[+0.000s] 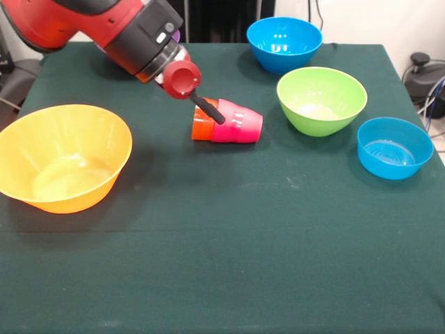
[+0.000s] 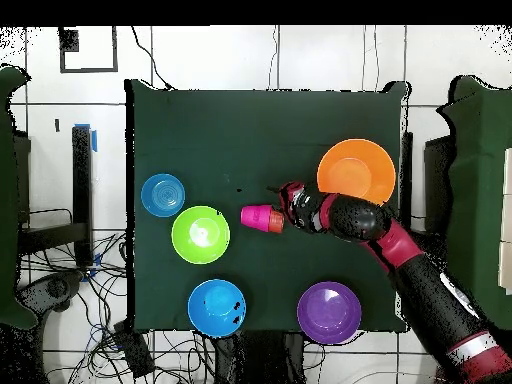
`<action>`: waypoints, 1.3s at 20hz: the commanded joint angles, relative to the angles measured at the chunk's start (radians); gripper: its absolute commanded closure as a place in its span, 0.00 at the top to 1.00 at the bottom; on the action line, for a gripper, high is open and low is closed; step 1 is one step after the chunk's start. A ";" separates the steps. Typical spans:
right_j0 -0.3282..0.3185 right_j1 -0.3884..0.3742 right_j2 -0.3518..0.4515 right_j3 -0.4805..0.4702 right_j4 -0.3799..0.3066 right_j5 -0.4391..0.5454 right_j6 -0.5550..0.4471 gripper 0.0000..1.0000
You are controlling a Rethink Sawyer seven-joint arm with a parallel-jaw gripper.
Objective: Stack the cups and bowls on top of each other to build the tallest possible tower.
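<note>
Green tablecloth [image 1: 229, 264] carries five bowls [image 1: 322, 100], two nested cups [image 1: 236, 122] lying sideways; gripper [image 1: 208, 110] is close to them, jaw state unclear.

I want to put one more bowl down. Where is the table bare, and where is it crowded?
The front strip of the table, nearer the camera than the orange-yellow bowl and the small blue bowl, is bare. It is crowded around the lying cups, where the arm reaches, and near the green bowl.
</note>
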 commanded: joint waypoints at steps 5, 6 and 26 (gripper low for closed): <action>0.003 0.084 -0.043 -0.059 -0.159 -0.050 -0.257 1.00; 0.001 0.090 -0.042 -0.061 -0.167 -0.052 -0.255 1.00; 0.008 0.000 0.007 0.007 -0.176 -0.008 -0.178 1.00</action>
